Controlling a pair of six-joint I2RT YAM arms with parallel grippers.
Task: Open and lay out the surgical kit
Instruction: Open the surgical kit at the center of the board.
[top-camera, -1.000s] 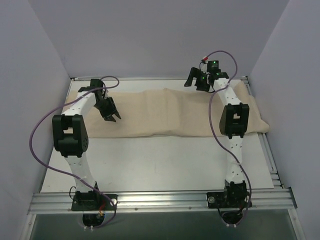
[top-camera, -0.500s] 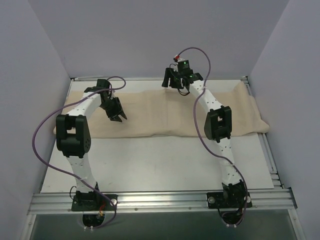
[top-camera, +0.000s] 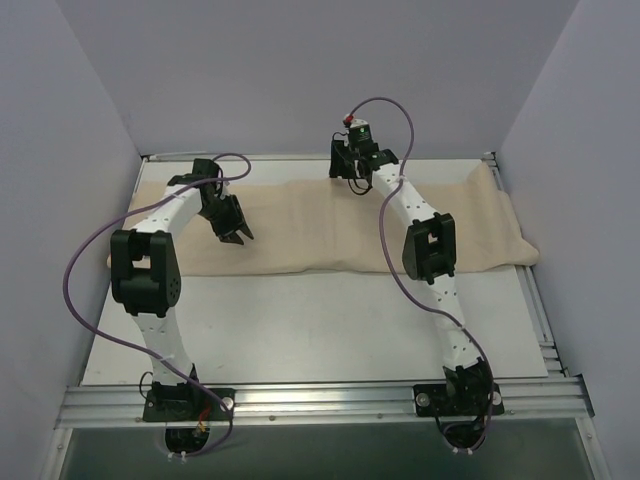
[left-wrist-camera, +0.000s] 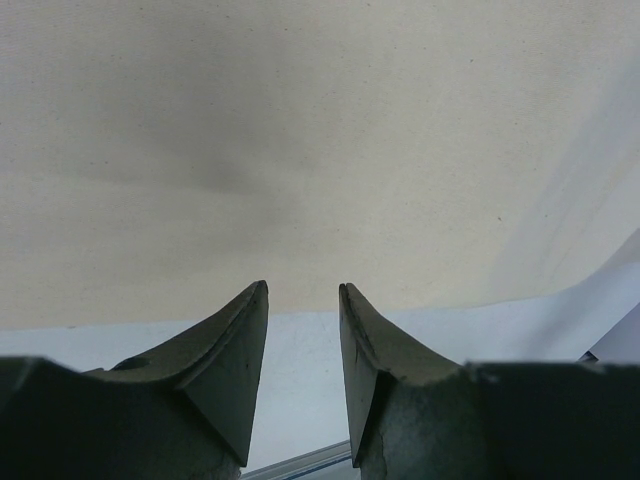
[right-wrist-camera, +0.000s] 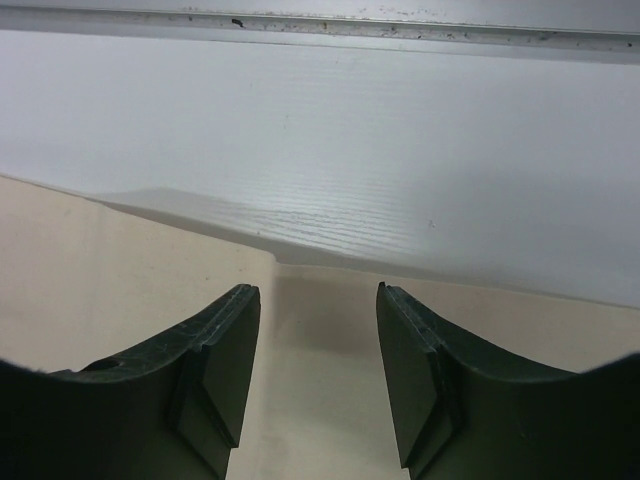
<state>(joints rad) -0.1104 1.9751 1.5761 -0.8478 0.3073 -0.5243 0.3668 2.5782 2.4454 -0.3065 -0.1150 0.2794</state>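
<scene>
Left pincer (left-wrist-camera: 303, 290): fingers parted by a narrow gap, nothing between them, tips aimed down at the near edge of the cloth wrap (top-camera: 300, 225). Whether tips and fabric touch, impossible to tell. Under the tips, smooth beige cloth with a soft grey shadow; just past its hem, a strip of pale bench (top-camera: 320, 330).

Right pincer (right-wrist-camera: 318, 290): fingers spread wider, also empty, poised over the far edge of the same wrap, near the middle of its length. Between the fingers, a step in the cloth's border, with one layer ending short of the other. Beyond that, bare white bench, then a metal rail (right-wrist-camera: 320, 22) along the back.

From above: wrap folded into one long beige bundle across the far half of the bench, reaching from the left side to the right, its right end bulkier and crumpled. Contents hidden inside. Purple cable (top-camera: 75, 270) looping off each arm.
</scene>
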